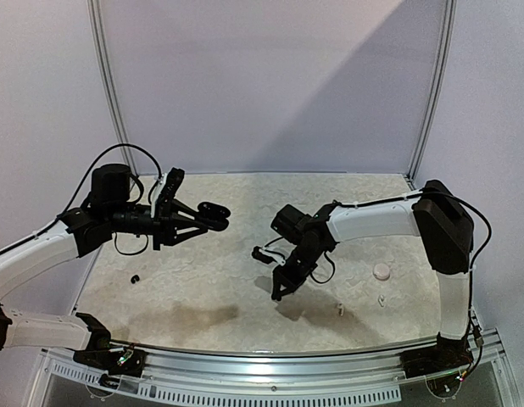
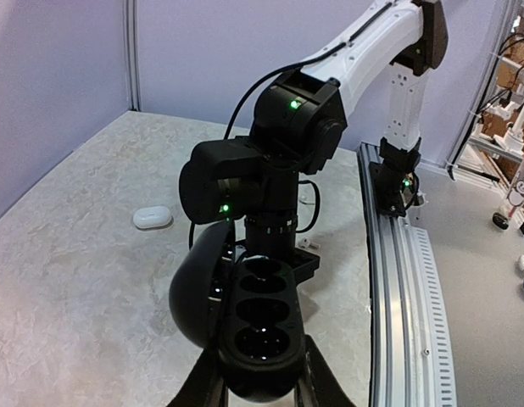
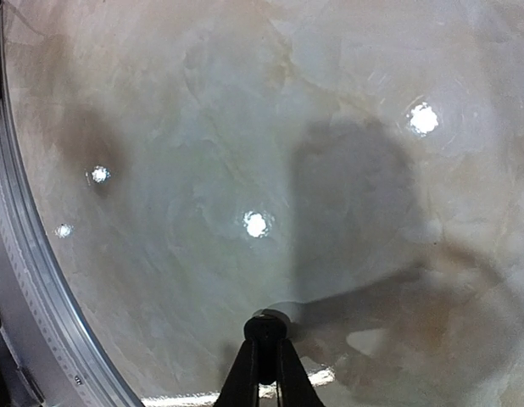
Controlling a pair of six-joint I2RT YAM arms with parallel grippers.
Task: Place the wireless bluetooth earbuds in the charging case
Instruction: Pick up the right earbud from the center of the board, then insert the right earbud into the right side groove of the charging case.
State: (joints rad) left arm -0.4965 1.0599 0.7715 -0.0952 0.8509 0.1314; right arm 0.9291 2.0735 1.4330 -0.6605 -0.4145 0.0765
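Observation:
My left gripper is shut on the black charging case and holds it above the table. The case's lid is swung open to the left and its dark wells show. From above, the case hangs at the left gripper, left of centre. The right gripper is shut on a small round black earbud, just above the tabletop. In the top view the right gripper points down near the middle. Another black earbud lies at the left. Two white earbuds lie at the right.
A white pebble-like case sits on the table at the right, also seen from the left wrist as the white case. The right arm stands close behind the held case. A metal rail runs along the near table edge.

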